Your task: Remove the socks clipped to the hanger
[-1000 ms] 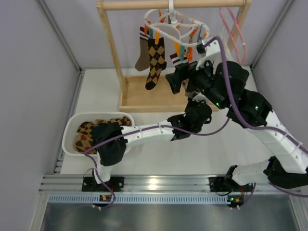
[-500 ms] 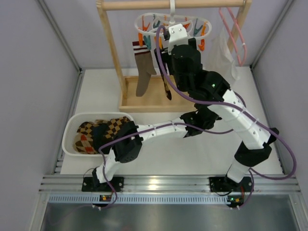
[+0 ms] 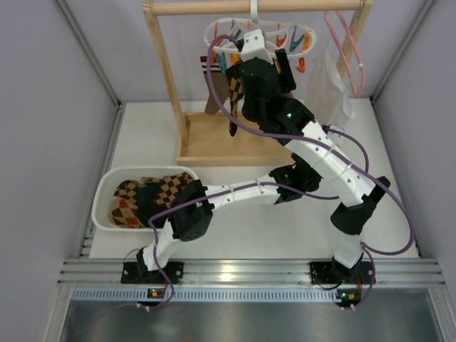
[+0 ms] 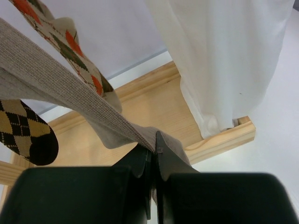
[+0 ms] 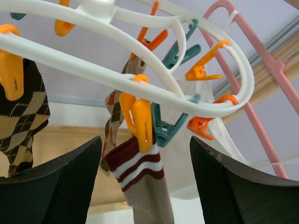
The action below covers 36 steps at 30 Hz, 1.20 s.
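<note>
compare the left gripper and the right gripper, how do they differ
The left gripper is shut, pinching a grey-brown sock; the right gripper is open and holds nothing. The left gripper sits low, over the wooden base; the right gripper is up by the white ring hanger, its wrist view framing a striped-cuff sock under an orange clip. Both are black and two-fingered.
</note>
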Tool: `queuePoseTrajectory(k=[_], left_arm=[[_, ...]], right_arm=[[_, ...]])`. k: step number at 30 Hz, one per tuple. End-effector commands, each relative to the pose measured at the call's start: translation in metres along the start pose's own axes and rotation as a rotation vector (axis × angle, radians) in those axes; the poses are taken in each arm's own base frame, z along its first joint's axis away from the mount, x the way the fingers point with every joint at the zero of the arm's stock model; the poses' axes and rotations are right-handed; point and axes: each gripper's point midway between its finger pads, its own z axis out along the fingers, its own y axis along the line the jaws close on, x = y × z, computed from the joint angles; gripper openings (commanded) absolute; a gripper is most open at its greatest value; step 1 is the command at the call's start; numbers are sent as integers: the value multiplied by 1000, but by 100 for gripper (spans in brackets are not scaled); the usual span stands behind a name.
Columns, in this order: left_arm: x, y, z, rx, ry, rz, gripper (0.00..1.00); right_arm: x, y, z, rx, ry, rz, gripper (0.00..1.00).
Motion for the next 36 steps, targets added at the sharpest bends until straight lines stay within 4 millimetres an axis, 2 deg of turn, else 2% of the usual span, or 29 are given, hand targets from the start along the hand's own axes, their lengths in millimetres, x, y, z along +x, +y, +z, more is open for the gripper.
queuePoseTrajectory(k=[1,9,14,19,26,32,33,36], left_arm=[[-18,-12,-7,48,-40,-55,0],[-12,-20,-7,88,-37,-64,0],[-12,-23,-8,104,-35,-86,0],[-10,-23,-8,111,-32,-93,0],[0,-20,-7,118,-15,-113,0],[-1,-18,-5,121,-16,-119,0],[-1,-18,-5,123,-15,-124,0],[-2,-17,-4,126,-15,-133,0]], right_arm=[[-19,-15,4,99,-37,34,73],[-23,-6,16,125,-62,9,70],[-13,-6,30,189,-39,-15,61],[-8,-7,35,222,-39,-19,54],[-1,-11,46,251,-27,-20,50],[-4,-11,47,259,-36,-30,27],[-4,-12,47,258,-36,-30,20],[-6,-12,46,254,-41,-21,15]])
